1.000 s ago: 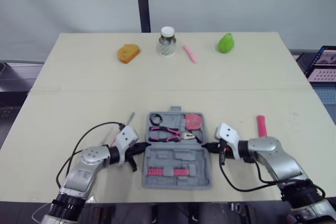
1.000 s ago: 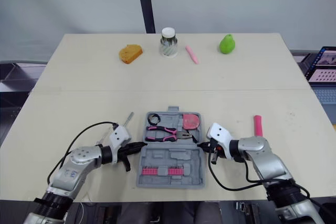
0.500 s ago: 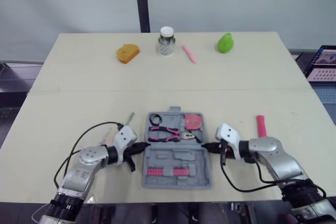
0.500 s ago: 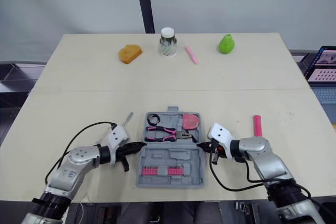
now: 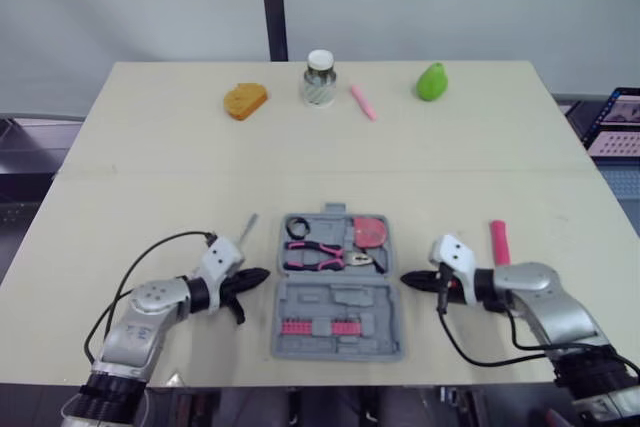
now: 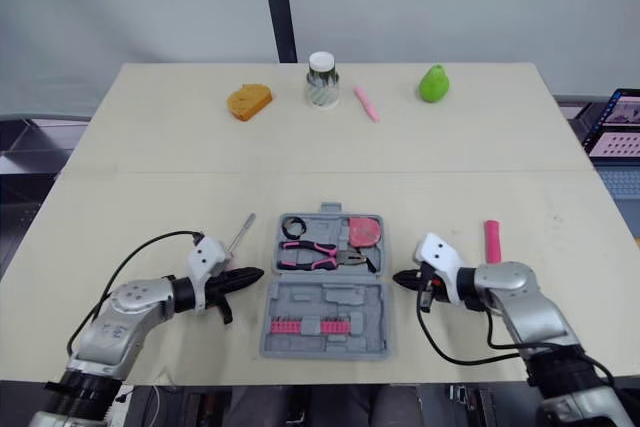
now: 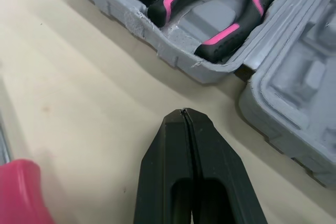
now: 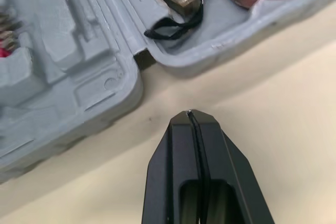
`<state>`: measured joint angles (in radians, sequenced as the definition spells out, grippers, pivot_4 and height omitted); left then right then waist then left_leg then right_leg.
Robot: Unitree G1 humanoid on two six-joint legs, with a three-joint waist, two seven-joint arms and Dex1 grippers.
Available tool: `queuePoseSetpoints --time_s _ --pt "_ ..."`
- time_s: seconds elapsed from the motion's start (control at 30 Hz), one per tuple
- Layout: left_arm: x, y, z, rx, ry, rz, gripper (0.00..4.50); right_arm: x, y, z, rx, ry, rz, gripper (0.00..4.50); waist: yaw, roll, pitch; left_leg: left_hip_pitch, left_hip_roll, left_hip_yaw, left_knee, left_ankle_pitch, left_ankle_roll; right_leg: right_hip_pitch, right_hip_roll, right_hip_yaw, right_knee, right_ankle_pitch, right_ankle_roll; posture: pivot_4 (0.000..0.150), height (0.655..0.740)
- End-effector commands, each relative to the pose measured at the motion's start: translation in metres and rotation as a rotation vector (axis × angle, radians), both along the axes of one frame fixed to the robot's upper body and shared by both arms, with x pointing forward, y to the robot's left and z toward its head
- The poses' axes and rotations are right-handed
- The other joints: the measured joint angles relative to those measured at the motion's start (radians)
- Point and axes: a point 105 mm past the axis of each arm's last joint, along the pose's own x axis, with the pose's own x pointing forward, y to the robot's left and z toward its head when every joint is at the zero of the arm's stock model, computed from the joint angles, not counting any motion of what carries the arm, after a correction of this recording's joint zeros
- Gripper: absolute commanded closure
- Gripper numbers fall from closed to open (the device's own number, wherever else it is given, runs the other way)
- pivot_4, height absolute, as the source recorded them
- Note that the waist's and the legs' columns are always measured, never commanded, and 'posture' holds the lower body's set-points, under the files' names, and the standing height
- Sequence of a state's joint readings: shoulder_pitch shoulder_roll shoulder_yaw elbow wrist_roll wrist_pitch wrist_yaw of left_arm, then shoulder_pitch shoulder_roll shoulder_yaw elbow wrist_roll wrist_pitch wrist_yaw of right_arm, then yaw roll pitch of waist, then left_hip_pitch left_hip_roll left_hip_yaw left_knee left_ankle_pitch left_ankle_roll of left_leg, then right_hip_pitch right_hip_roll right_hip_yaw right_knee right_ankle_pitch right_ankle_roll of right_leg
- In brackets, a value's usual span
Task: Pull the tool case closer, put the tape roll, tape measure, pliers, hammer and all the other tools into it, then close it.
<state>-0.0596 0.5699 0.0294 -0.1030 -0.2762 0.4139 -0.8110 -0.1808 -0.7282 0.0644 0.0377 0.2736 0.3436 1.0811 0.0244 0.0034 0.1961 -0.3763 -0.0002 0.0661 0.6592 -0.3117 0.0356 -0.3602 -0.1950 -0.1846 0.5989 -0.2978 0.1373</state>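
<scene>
The grey tool case lies open near the table's front edge. Its far half holds a black tape roll, pink-handled pliers and a pink tape measure. A row of pink bits sits in the near half. My left gripper is shut, a short gap left of the case. My right gripper is shut, just right of the case. A screwdriver's metal shaft lies by my left gripper, and its pink handle lies beside the fingers. A pink handled tool lies right of the case.
Along the far edge stand an orange sponge-like piece, a white-lidded jar, a pink marker and a green pear. The case's near edge lies close to the table's front edge.
Both grippers have drawn away from the case's sides, the left one to the left and the right one to the right. The case has stayed where it was.
</scene>
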Motion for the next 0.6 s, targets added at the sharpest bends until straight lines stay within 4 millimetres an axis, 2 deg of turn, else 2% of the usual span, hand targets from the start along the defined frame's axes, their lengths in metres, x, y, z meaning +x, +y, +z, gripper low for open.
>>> queuePoseSetpoints --time_s 0.03,0.07,0.13,0.2,0.3,0.37,0.4,0.47,0.6 --pt "-0.005 0.028 0.045 -0.037 -0.087 0.057 4.45 0.006 -0.030 0.047 0.107 -0.079 -0.089 4.50 -0.003 0.000 0.001 0.000 0.000 0.000 0.000 0.000 0.000 0.000 0.000 0.000 0.000 0.000 0.000 0.150 0.7400" --pt "-0.009 0.043 0.049 -0.014 -0.085 0.093 4.45 0.006 -0.045 0.053 0.116 -0.077 -0.134 4.50 -0.004 0.000 0.001 0.000 0.000 0.000 0.000 0.000 0.000 0.000 0.000 0.000 0.000 0.000 0.000 0.150 0.7400" --pt "-0.016 0.067 0.055 0.035 -0.084 0.164 3.93 0.006 -0.069 0.058 0.115 -0.073 -0.208 4.50 -0.005 0.000 0.001 0.001 0.001 0.000 0.000 0.000 0.000 0.000 0.001 0.000 -0.001 0.000 0.000 0.150 0.7400" --pt "-0.022 0.081 0.057 0.060 -0.076 0.195 3.25 0.005 -0.084 0.058 0.103 -0.063 -0.251 3.98 -0.003 0.000 0.001 0.001 0.001 0.001 -0.002 -0.001 0.000 0.000 0.002 0.000 -0.003 0.000 0.000 0.150 0.7400" --pt "-0.037 0.132 0.052 0.117 -0.047 0.331 1.72 -0.001 -0.126 0.052 0.065 -0.027 -0.378 2.68 -0.003 0.000 0.001 0.001 0.001 0.001 -0.004 -0.001 0.000 0.000 0.003 0.000 -0.005 0.000 0.000 0.150 0.7400" --pt "-0.049 0.162 0.047 0.151 -0.033 0.422 0.70 -0.004 -0.155 0.046 0.040 -0.019 -0.474 1.66 -0.003 0.000 0.001 0.001 0.001 0.002 -0.005 -0.001 0.000 0.000 0.003 0.000 -0.006 0.000 0.000 0.150 0.7400" --pt "-0.054 0.175 0.045 0.163 -0.028 0.459 0.07 -0.004 -0.164 0.045 0.043 -0.020 -0.507 0.96 -0.003 0.000 0.002 0.001 0.001 0.002 -0.006 -0.001 0.000 0.000 0.003 0.000 -0.006 0.000 0.000 0.150 0.7400" --pt "-0.062 0.197 0.041 0.187 -0.027 0.526 0.00 -0.005 -0.179 0.042 0.041 -0.024 -0.561 0.17 -0.005 0.000 0.002 0.001 0.001 0.003 -0.007 -0.001 0.000 0.000 0.003 0.000 -0.007 0.000 0.000 0.150 0.7400" --pt "-0.067 0.219 0.040 0.194 -0.049 0.598 0.00 -0.009 -0.194 0.036 0.033 -0.018 -0.610 0.08 -0.011 0.000 0.002 0.001 0.002 0.003 -0.007 0.000 -0.001 -0.001 0.003 0.001 -0.007 0.000 0.000 0.150 0.7400"
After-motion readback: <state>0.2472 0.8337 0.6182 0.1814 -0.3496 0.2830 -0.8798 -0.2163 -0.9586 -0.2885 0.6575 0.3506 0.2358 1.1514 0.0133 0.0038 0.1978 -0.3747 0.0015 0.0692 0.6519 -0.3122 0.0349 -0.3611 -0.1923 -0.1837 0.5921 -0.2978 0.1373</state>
